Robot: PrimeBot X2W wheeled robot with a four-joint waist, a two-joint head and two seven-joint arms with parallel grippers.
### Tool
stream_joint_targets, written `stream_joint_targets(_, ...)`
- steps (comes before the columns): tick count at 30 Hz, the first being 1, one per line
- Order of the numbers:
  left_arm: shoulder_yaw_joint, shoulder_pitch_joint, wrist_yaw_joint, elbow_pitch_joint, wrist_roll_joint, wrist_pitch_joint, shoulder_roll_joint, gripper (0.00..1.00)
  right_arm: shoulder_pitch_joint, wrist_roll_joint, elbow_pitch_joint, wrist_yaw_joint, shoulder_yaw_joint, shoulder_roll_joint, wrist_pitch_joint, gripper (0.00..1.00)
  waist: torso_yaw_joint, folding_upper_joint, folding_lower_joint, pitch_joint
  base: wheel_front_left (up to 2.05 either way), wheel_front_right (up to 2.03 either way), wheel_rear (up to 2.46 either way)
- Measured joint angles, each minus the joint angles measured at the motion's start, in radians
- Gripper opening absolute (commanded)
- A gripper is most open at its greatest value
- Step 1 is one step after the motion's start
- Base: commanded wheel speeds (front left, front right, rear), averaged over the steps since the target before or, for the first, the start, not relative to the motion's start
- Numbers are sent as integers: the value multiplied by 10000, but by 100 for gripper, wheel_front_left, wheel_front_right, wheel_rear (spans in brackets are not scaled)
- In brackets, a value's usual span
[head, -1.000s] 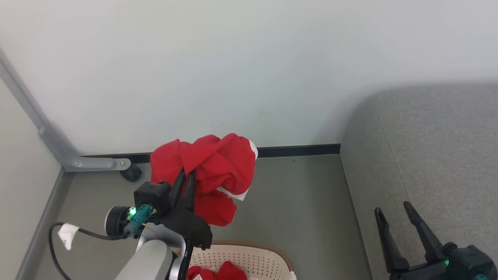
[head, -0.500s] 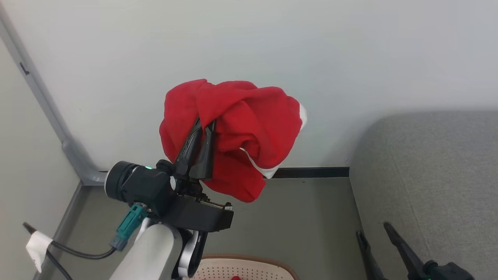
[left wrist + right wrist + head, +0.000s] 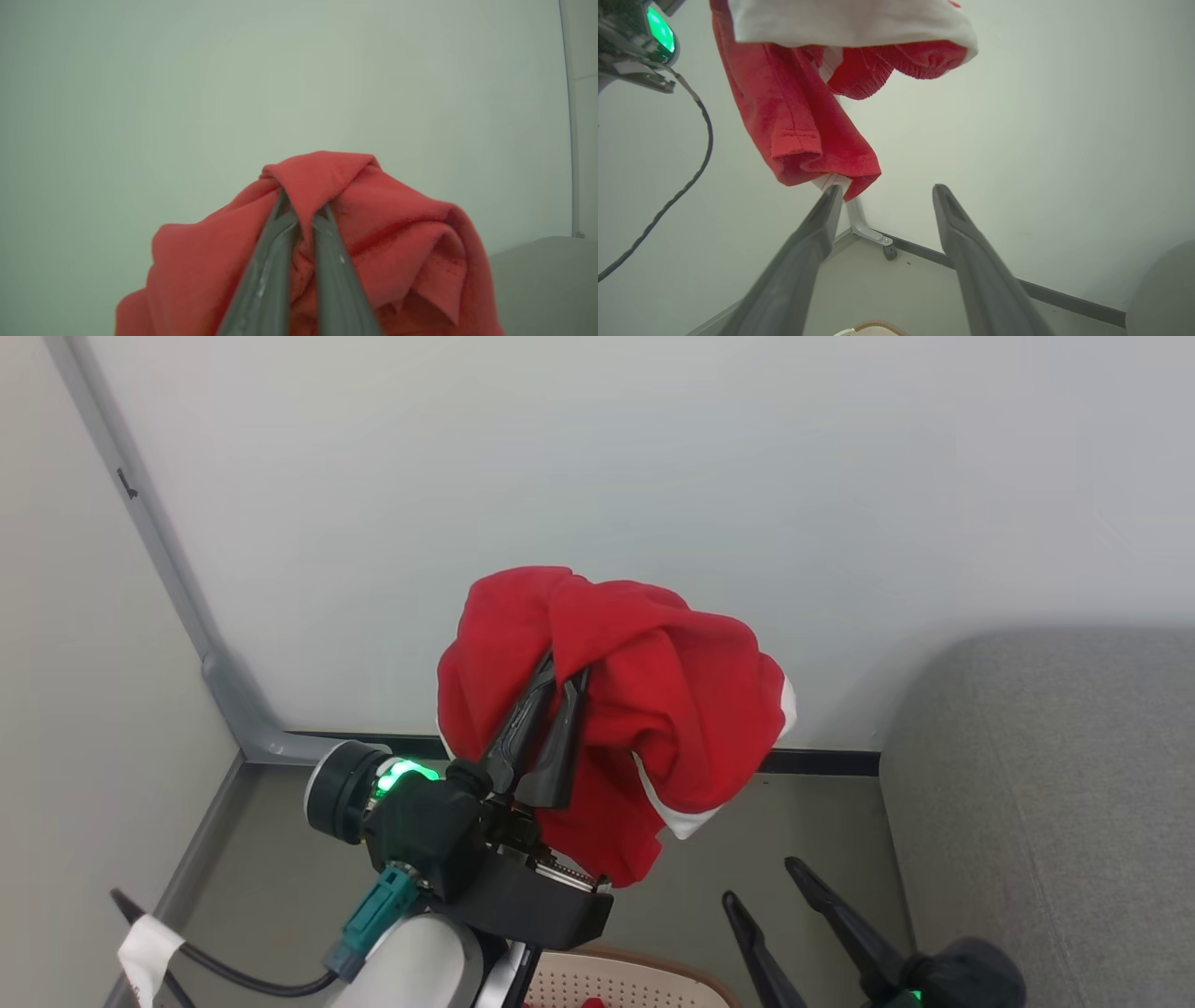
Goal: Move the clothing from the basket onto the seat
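A bunched piece of red clothing (image 3: 653, 709) with white trim hangs in the air in front of the wall, with my left gripper (image 3: 565, 672) shut on a fold of it. The left wrist view shows both fingers pinching the clothing (image 3: 373, 233). Low at the right, my right gripper (image 3: 761, 882) stands open with nothing between its fingers. Seen from below in the right wrist view, the clothing (image 3: 798, 116) hangs just above the tips of the right gripper (image 3: 887, 193). The basket (image 3: 635, 975) peeks in at the bottom edge. The grey seat (image 3: 1055, 803) lies at the right.
A pale wall (image 3: 607, 476) with a dark baseboard (image 3: 822, 763) stands behind. A grey metal frame leg (image 3: 233, 709) with a castor (image 3: 890, 252) runs down the left. A black cable (image 3: 224, 971) with a white tag trails by my left arm.
My left gripper has lifted the clothing up from just above the basket and carried it rightward. The camera view has shifted, and the right gripper now shows nearer the middle.
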Motion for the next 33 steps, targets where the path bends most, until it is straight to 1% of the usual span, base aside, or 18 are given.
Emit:
stream_joint_targets(8, -470, 11, 0, -61, 56, 416, -23, 0, -970, 0, -15, 105, 1047, 428, 186, 100, 409, 0, 0, -9, 0, 0, 0)
stream_joint_targets(11, -575, 36, 0, -178, 65, 581, -27, 0, -1392, 12, 171, 146, 1411, 593, 268, 100, 541, 0, 0, -15, 0, 0, 0)
stream_joint_targets(17, -857, 163, -4, -460, 69, 757, -40, 0, -2215, 138, 869, 150, 1705, 685, 351, 100, 769, 0, 0, -16, 0, 0, 0)
stream_joint_targets(19, -888, 214, -6, -627, 113, 853, -29, 0, -2658, 318, 1296, 165, 1914, 784, 355, 100, 842, 0, 0, -1, 0, 0, 0)
stream_joint_targets(25, -1047, 214, -13, -767, 130, 1032, -35, 0, -3178, 583, 2000, 174, 2368, 888, 364, 100, 901, 0, 0, 27, 0, 0, 0)
stream_joint_targets(26, -1070, 214, -13, -784, 128, 1085, -36, 0, -3229, 646, 2090, 174, 2491, 886, 362, 19, 910, 0, 0, 30, 0, 0, 0)
stream_joint_targets(27, -1093, 214, -17, -790, 130, 1104, -36, 0, -3304, 723, 2146, 174, 2642, 880, 366, 0, 918, 0, 0, 34, 0, 0, 0)
stream_joint_targets(29, -1110, 214, -79, -794, 128, 1118, -38, 0, -3454, 890, 2199, 176, 2911, 894, 384, 0, 931, 0, 0, 37, 0, 0, 0)
stream_joint_targets(33, -1108, 214, -81, -811, 128, 1195, -36, 0, -3565, 1104, 2351, 176, 2987, 894, 318, 0, 931, 0, 0, 35, 0, 0, 0)
